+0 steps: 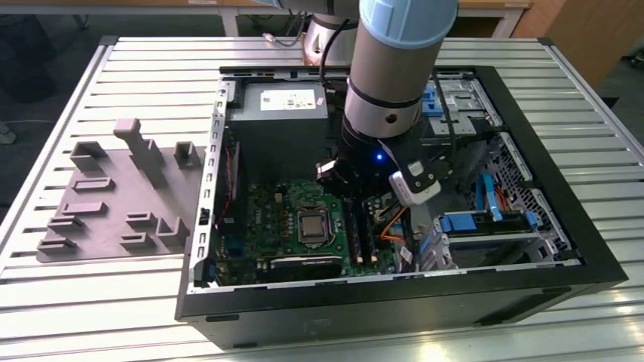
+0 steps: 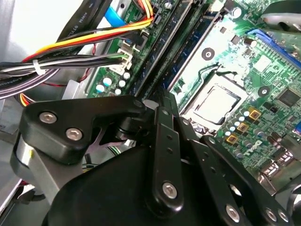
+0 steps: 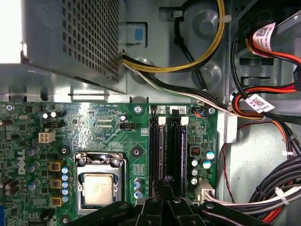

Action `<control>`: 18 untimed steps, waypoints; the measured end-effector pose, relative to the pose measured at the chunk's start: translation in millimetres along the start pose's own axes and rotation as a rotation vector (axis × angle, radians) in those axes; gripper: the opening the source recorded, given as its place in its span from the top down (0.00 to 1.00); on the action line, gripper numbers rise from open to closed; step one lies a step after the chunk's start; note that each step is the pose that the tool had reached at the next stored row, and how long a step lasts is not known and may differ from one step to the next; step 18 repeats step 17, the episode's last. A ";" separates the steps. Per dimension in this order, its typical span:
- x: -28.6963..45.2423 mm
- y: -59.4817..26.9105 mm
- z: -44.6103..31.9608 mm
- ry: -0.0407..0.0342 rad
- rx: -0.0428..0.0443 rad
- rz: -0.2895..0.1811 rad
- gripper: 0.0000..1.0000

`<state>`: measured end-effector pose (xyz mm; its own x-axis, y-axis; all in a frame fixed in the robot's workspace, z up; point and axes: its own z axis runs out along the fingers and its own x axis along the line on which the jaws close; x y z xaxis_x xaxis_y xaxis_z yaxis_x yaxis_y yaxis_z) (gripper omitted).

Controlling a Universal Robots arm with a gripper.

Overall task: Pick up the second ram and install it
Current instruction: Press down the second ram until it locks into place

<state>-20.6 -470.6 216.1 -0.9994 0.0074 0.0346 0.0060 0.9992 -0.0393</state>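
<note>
The arm reaches down into an open computer case [image 1: 563,279]. My gripper [image 1: 354,190] hangs low over the memory slots beside the processor socket [image 3: 96,186]. A long narrow dark stick, the second ram [image 3: 160,141], stands on edge in a slot on the green motherboard [image 3: 94,127]. In the second wrist view the ram [image 2: 188,47] runs straight out from the gripper [image 2: 161,101]. In the first wrist view the gripper [image 3: 165,182] sits on the ram's near end with its fingers drawn together. They do not pinch it, but I cannot tell whether they press on it.
Another dark stick [image 3: 173,141] stands in the neighbouring slot. Cable bundles [image 3: 263,188] crowd the side away from the socket, and the power supply box [image 1: 286,105] stands beyond the slots. A grey tray [image 1: 111,188] with raised blocks lies on the slatted table at the exterior view's left.
</note>
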 end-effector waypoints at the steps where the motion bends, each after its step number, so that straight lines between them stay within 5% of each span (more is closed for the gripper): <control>1: 0.0 0.1 -0.7 -0.0003 -0.0010 0.000 0.89; 10: 1.2 -1.3 -35.3 -0.0001 -0.0005 0.000 0.89; 18: 1.2 -1.4 -36.3 0.0000 -0.0005 0.000 0.89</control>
